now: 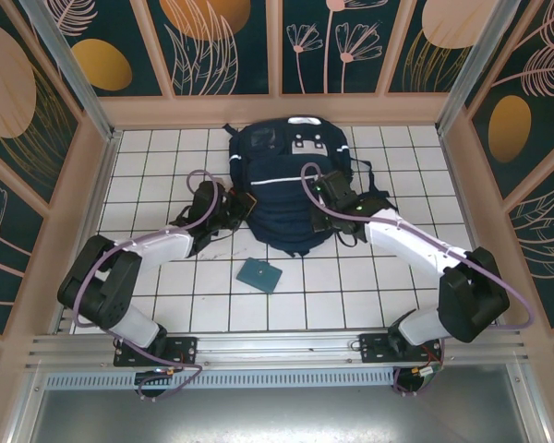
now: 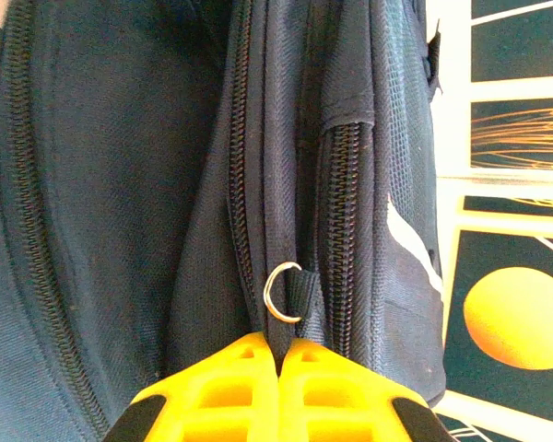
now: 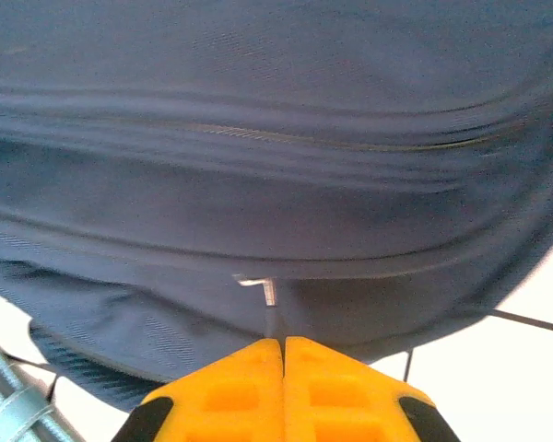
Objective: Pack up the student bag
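The student bag [image 1: 291, 175], a large navy backpack with a white stripe, lies flat on the tiled table at the centre back. My left gripper [image 1: 243, 205] is at its left side. Its yellow fingers [image 2: 281, 345] are shut on a fold of navy fabric just below a small metal ring [image 2: 282, 292], between two zipper tracks. My right gripper [image 1: 325, 214] is at the bag's right side. Its jaws [image 3: 283, 343] are shut on a thin zipper pull [image 3: 272, 308] hanging from a metal slider [image 3: 261, 285] at the bag's lower edge.
A small dark teal booklet [image 1: 259, 275] lies on the white tiles in front of the bag, between the two arms. Patterned walls enclose the table on three sides. A metal rail [image 1: 277, 346] runs along the near edge.
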`<action>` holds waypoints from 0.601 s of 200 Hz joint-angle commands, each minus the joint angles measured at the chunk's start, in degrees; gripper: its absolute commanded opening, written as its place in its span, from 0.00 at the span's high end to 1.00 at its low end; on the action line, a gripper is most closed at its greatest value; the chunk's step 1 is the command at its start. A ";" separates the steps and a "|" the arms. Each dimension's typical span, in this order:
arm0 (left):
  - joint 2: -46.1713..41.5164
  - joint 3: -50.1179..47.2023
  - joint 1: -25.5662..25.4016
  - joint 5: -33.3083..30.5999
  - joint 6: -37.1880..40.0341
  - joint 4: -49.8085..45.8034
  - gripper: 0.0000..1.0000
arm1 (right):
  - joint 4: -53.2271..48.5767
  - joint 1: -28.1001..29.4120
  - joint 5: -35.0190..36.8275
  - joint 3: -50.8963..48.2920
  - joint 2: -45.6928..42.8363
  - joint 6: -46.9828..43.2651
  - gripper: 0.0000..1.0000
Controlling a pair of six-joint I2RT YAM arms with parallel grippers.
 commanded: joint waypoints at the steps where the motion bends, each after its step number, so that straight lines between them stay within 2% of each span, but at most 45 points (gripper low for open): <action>1: -4.02 -1.01 3.14 -4.49 5.28 -5.38 1.00 | -3.18 -3.03 6.90 0.59 -1.13 1.47 1.00; 17: -5.76 -1.41 4.95 -4.62 6.89 -7.18 1.00 | -2.42 -3.74 7.83 1.33 -0.48 1.29 1.00; 23: -6.10 -1.41 5.57 -4.52 7.77 -7.79 1.00 | -2.00 -6.03 7.70 1.54 -0.20 1.04 1.00; 53: -7.41 -1.37 7.78 -3.31 10.81 -10.47 1.00 | 1.07 -9.71 8.01 3.77 2.84 -1.57 1.00; 83: -7.98 -1.24 9.91 -1.49 14.06 -12.77 1.00 | 7.96 -11.34 6.43 5.46 6.14 -10.04 1.00; 117: -8.15 0.20 10.98 0.26 17.60 -15.43 1.00 | 7.90 -11.95 -8.30 8.59 7.33 -16.58 1.00; 120: -8.11 0.33 11.02 0.06 17.91 -15.78 1.00 | 7.49 -11.93 -10.64 8.45 7.09 -17.37 0.96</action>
